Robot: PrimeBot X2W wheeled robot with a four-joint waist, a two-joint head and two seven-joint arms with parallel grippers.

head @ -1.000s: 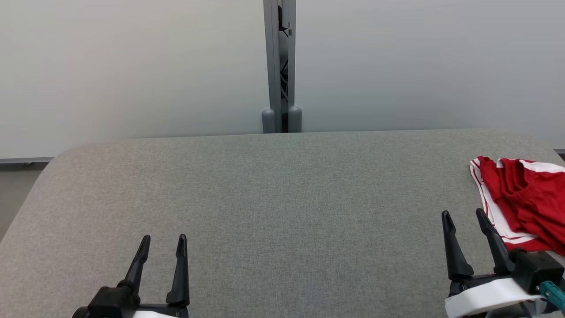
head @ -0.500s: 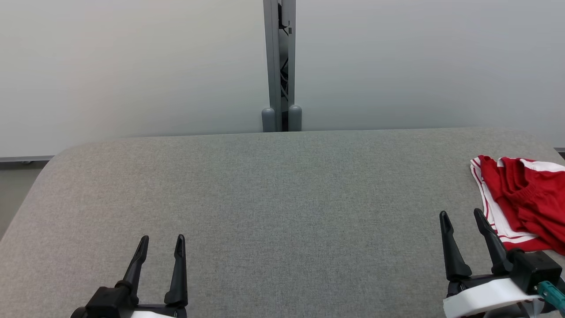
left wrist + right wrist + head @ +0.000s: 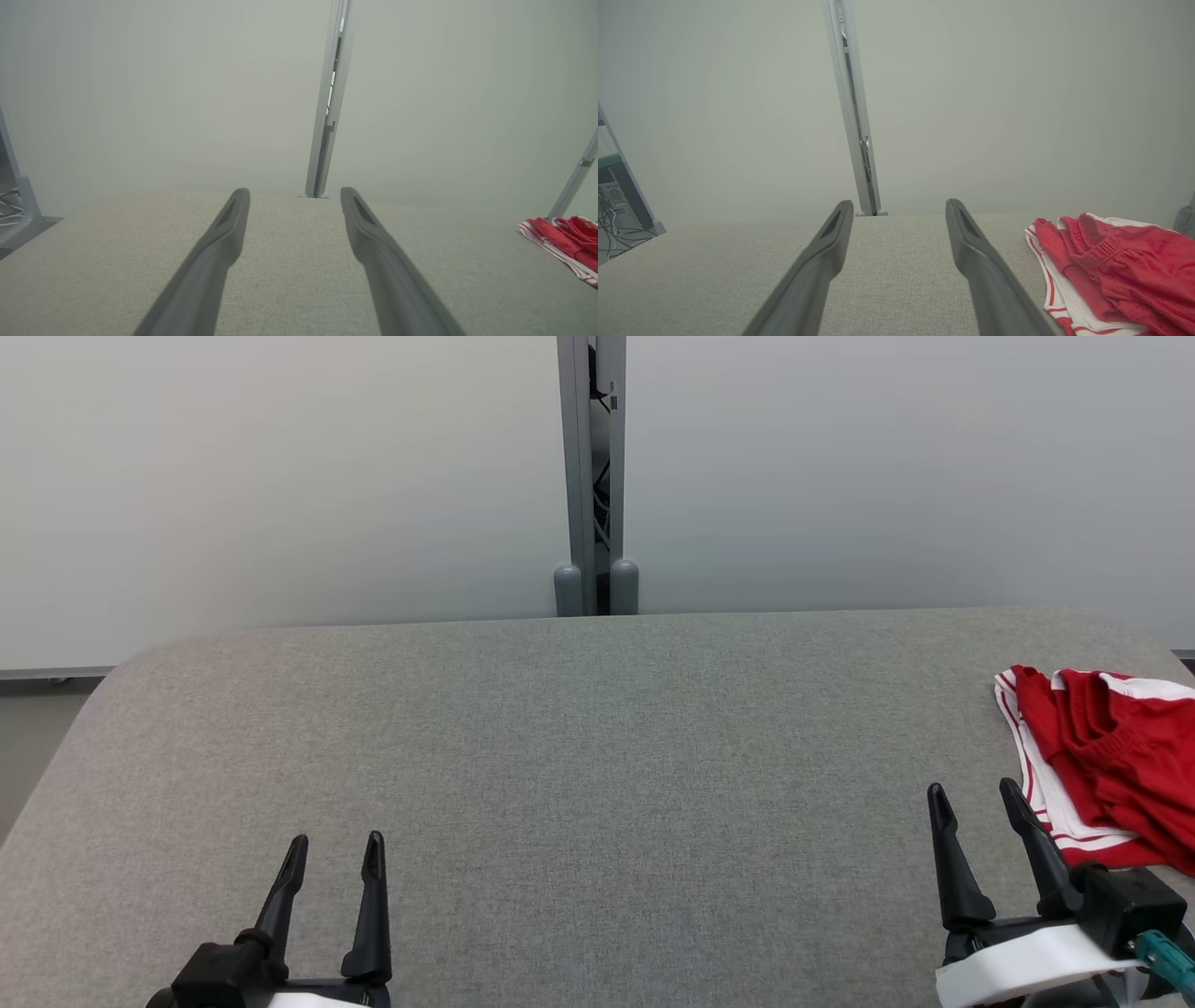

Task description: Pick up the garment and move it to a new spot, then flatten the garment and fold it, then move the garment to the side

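A red garment (image 3: 1111, 756) with white stripes lies crumpled at the right edge of the grey table (image 3: 597, 756), partly cut off by the head view's border. It also shows as the red garment (image 3: 1106, 266) at the right wrist view's lower right and as a small red garment (image 3: 563, 240) at the far right of the left wrist view. My right gripper (image 3: 974, 793) hovers open just left of the garment, nothing between its fingers. My left gripper (image 3: 336, 845) stands open near the table's front left, far from the cloth.
A pale wall stands behind the table, split by a grey vertical post (image 3: 591, 476) at the middle. The table's rounded left corner (image 3: 121, 663) drops to the floor. Cables and equipment (image 3: 612, 205) sit beyond the table's left side.
Both grippers have stayed almost still. The garment has stayed where it was.
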